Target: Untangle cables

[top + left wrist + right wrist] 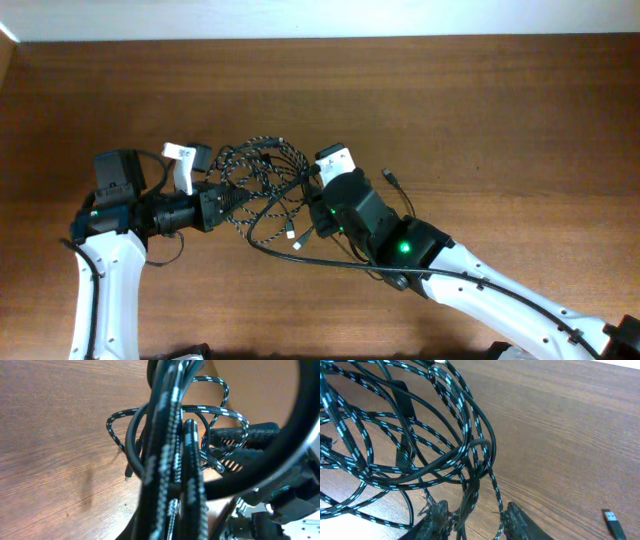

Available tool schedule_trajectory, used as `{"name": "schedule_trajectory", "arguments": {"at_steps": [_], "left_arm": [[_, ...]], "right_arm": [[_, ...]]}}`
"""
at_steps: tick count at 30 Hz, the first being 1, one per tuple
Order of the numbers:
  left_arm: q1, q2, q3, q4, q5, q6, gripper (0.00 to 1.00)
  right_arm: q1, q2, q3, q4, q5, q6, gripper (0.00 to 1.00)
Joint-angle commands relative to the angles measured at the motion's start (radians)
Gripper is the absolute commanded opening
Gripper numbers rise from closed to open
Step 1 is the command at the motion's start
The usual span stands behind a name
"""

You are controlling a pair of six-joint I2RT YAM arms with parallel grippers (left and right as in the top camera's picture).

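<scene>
The braided black-and-white cable (262,165) hangs bunched in loose loops above the table, wound up with the thinner plain black cable (310,262), which trails off to the right. My left gripper (222,205) is at the tangle's left edge, shut on a bundle of strands; up close the braided cable (165,435) and a plain black loop (131,440) fill its view and hide the fingers. My right gripper (312,208) sits at the tangle's right edge. Its jaws (476,510) stand open, with braided strands (455,390) hanging loosely between the fingers (439,515).
A small black plug end (392,180) lies on the bare wood right of the right gripper, also seen as a plug (612,521) low in the right wrist view. A white plug tip (298,237) pokes out below the tangle. The table's far edge (320,38) runs along the top.
</scene>
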Motion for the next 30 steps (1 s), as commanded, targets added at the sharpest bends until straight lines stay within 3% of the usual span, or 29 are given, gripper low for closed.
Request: {"name": "schedule_trajectory", "arguments": {"at_steps": [1, 4, 7, 8, 9, 10, 13, 16, 18, 19, 21, 23, 27, 30], "left_arm": [[-0.018, -0.01, -0.001, -0.001, 0.081, -0.034, 0.0], [-0.089, -0.01, -0.001, 0.0, 0.081, -0.034, 0.0], [-0.114, -0.01, -0.001, 0.005, 0.081, -0.034, 0.0], [-0.114, -0.01, -0.001, 0.01, 0.08, -0.034, 0.0], [-0.114, -0.01, -0.001, 0.019, 0.077, -0.034, 0.0], [-0.114, -0.01, -0.001, 0.029, 0.068, -0.034, 0.0], [-0.114, -0.01, -0.001, 0.029, 0.051, -0.034, 0.0], [-0.114, -0.01, -0.001, 0.006, -0.188, -0.034, 0.0], [-0.114, -0.01, -0.001, 0.002, -0.227, -0.035, 0.0], [-0.114, -0.01, -0.001, 0.002, -0.217, -0.043, 0.0], [-0.114, -0.01, -0.001, 0.013, -0.042, -0.045, 0.0], [-0.114, -0.01, -0.001, 0.03, 0.116, -0.041, 0.0], [-0.114, -0.01, -0.001, 0.029, 0.138, -0.042, 0.0], [-0.114, -0.01, -0.001, 0.029, 0.151, -0.042, 0.0]], "right_arm": [[0.006, 0.016, 0.024, 0.004, -0.01, -0.007, 0.37], [0.006, 0.022, 0.024, 0.007, -0.017, -0.007, 0.36], [0.006, 0.024, 0.024, 0.006, -0.016, -0.007, 0.28], [0.006, 0.024, 0.024, 0.002, -0.016, -0.007, 0.21], [0.005, 0.024, 0.024, -0.006, -0.016, -0.007, 0.08], [0.005, 0.024, 0.024, -0.008, -0.016, -0.008, 0.04], [0.004, 0.024, 0.024, -0.008, 0.062, -0.007, 0.04], [-0.004, -0.062, 0.071, -0.034, 0.34, -0.008, 0.04], [-0.067, -0.152, 0.106, -0.062, 0.348, -0.007, 0.04], [-0.103, -0.19, 0.107, -0.103, 0.227, -0.007, 0.08], [-0.114, -0.177, 0.106, -0.207, -0.076, -0.007, 0.35], [-0.113, -0.106, 0.106, -0.303, -0.184, 0.029, 0.47], [-0.113, -0.018, 0.106, -0.3, -0.302, 0.047, 0.52], [-0.113, 0.016, 0.106, -0.285, -0.302, 0.065, 0.4]]}}
